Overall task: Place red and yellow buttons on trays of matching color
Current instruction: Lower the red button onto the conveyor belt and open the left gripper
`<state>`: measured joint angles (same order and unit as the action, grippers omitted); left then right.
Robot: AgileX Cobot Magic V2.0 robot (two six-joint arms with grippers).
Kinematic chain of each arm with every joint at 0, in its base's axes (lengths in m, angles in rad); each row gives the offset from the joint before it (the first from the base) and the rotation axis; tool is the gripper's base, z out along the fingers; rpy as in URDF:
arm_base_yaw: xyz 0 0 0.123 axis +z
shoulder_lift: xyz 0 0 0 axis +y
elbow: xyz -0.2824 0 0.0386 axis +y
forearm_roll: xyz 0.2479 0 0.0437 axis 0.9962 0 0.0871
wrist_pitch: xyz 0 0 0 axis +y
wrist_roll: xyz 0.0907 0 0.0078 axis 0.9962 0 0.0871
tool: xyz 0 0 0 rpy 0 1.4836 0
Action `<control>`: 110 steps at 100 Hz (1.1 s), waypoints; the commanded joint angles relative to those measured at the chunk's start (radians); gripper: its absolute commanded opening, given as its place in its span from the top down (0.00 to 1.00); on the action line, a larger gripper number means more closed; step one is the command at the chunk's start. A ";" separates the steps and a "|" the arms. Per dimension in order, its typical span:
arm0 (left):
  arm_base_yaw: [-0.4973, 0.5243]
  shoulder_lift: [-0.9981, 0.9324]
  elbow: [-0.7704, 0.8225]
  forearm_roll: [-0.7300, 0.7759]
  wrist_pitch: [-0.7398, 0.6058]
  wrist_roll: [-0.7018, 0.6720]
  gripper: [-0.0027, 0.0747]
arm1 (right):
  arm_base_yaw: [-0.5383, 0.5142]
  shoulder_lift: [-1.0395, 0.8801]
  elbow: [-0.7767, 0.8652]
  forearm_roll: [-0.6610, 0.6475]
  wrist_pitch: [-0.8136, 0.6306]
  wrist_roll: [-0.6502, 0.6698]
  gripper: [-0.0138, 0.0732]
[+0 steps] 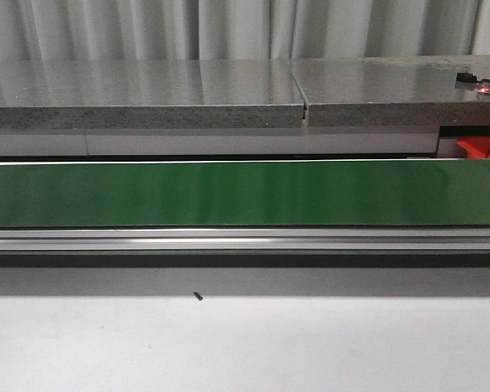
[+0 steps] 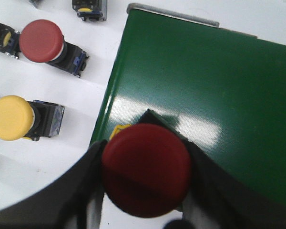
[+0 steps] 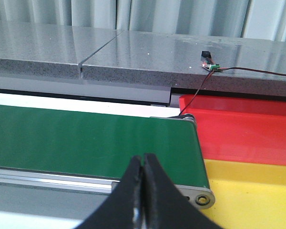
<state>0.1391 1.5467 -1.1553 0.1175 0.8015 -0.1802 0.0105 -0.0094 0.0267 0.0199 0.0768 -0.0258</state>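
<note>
Two trays, red tray [image 3: 243, 129] and yellow tray [image 3: 252, 191]; left tool [image 2: 145, 183] pinches red button [image 2: 145, 169], right tool [image 3: 143, 191] pressed together.

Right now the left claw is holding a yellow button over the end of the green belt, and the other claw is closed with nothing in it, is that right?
Not quite: the button in the left gripper is red, not yellow, as the left wrist view shows. The rest holds: it sits over the end of the green belt, and the right gripper is shut on nothing.
</note>
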 commanded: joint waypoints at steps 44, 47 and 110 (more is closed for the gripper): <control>-0.005 0.009 -0.034 -0.067 -0.085 0.062 0.33 | -0.004 -0.019 -0.016 -0.009 -0.077 0.000 0.92; -0.005 0.009 -0.034 -0.075 -0.085 0.070 0.27 | -0.004 -0.019 -0.016 -0.009 -0.077 0.000 0.92; -0.005 -0.117 -0.156 -0.128 -0.061 0.077 0.18 | -0.004 -0.019 -0.016 -0.009 -0.077 0.000 0.92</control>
<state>0.1394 1.5047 -1.2566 -0.0078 0.7705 -0.1034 0.0105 -0.0094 0.0267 0.0199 0.0768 -0.0258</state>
